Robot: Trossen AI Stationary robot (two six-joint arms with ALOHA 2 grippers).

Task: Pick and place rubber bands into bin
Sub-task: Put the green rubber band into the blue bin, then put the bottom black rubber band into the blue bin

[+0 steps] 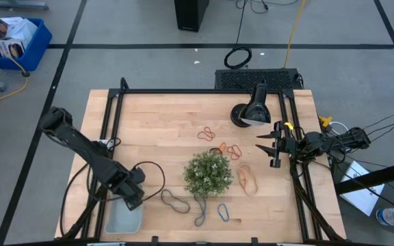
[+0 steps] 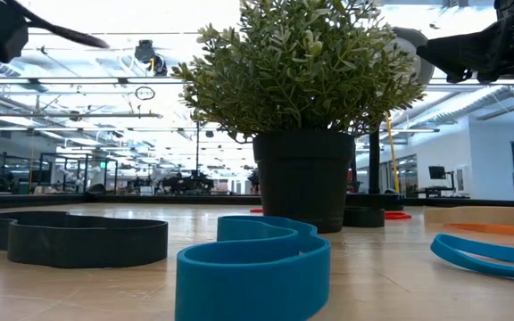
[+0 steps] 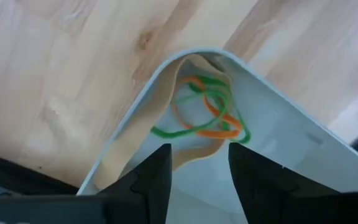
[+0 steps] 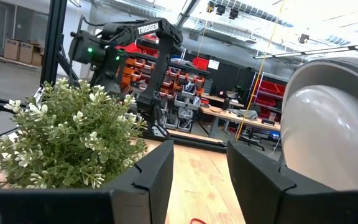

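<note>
The pale blue bin (image 1: 120, 221) sits at the table's near left corner. In the left wrist view its corner (image 3: 272, 106) holds a tan rubber band (image 3: 165, 112), an orange one (image 3: 214, 111) and a green one (image 3: 180, 130), all lying on its floor. My left gripper (image 1: 133, 198) (image 3: 199, 177) points down over the bin's far end, open, its fingers just above the bands. More rubber bands lie loose on the wood: orange (image 1: 206, 133), tan (image 1: 247, 179), dark (image 1: 175, 201) and blue (image 1: 223, 212). My right gripper (image 1: 271, 147) (image 4: 199, 180) waits open at the table's right side.
A potted plant (image 1: 208, 173) stands mid-table among the loose bands. A black domed object (image 1: 250, 111) sits at the far right. A black frame rail (image 1: 111, 130) runs along the left side. In the low view a blue band (image 2: 252, 267) and a dark band (image 2: 70, 239) lie nearest.
</note>
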